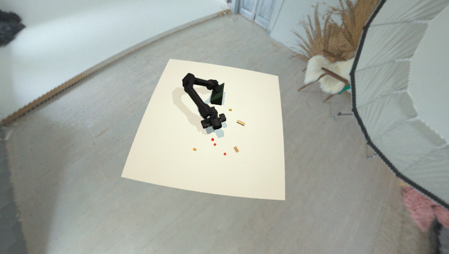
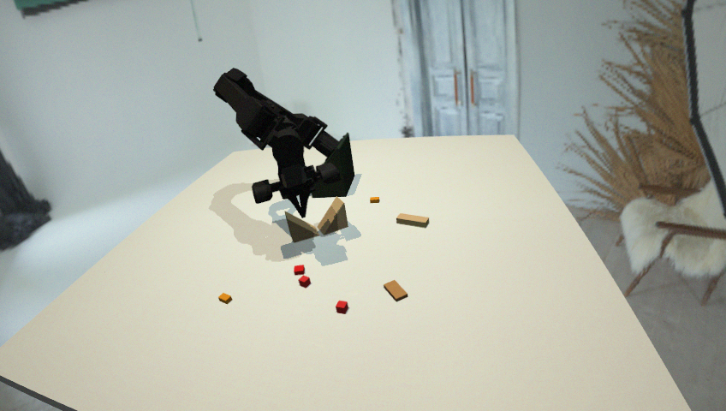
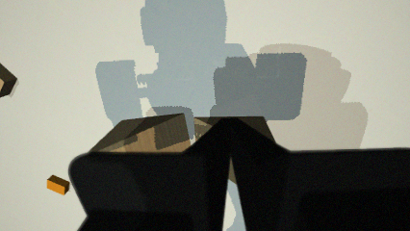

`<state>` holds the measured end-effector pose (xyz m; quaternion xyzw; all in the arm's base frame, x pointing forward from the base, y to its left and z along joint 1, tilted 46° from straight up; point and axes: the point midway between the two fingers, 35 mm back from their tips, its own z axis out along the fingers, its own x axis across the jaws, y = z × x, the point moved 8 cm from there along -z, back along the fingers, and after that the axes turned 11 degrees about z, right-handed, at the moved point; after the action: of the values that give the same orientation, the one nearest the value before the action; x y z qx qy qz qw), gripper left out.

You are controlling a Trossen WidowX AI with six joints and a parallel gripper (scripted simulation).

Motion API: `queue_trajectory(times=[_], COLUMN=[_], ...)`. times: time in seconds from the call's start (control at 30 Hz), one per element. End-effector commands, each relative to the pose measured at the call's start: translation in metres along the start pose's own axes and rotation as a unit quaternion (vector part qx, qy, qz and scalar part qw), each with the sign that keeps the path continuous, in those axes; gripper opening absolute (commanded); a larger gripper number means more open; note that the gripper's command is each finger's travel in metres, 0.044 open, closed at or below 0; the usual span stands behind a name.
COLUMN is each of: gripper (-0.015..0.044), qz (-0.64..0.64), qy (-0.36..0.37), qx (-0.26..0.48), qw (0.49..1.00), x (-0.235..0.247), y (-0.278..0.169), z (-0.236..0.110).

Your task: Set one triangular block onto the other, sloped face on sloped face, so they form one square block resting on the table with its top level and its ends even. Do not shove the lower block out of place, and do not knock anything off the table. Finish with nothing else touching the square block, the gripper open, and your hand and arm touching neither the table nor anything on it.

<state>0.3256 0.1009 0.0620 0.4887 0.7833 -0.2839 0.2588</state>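
Gripper (image 2: 301,207) clenched tight on nothing, tips pointing down just above the two wedges (image 2: 300,228) (image 2: 333,215), which sit on the table (image 2: 509,305) meeting at their bottom edges in a V, slopes facing each other, so nothing stacked yet and probably needs reopening before any grab. Scattered nearby but apart: red cubes (image 2: 299,269), orange bits (image 2: 224,297), two tan slabs (image 2: 412,219), plus the dark green base (image 2: 342,168) right behind, tight-ish for tilting a wedge over.
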Motion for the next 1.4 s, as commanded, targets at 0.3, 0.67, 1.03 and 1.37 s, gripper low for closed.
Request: queue_trajectory(times=[0.3, 0.67, 1.03, 1.37], gripper=[0.0, 0.0, 0.0, 0.0], qz=[0.002, 0.002, 0.002, 0.002], qy=[-0.006, -0.006, -0.007, -0.008], qx=[0.007, 0.007, 0.007, 0.008], qw=[1.0, 1.0, 1.0, 1.0], x=[-0.001, -0.001, -0.002, -0.003], y=[-0.001, -0.001, -0.002, -0.006], z=[0.018, 0.036, 0.054, 0.061])
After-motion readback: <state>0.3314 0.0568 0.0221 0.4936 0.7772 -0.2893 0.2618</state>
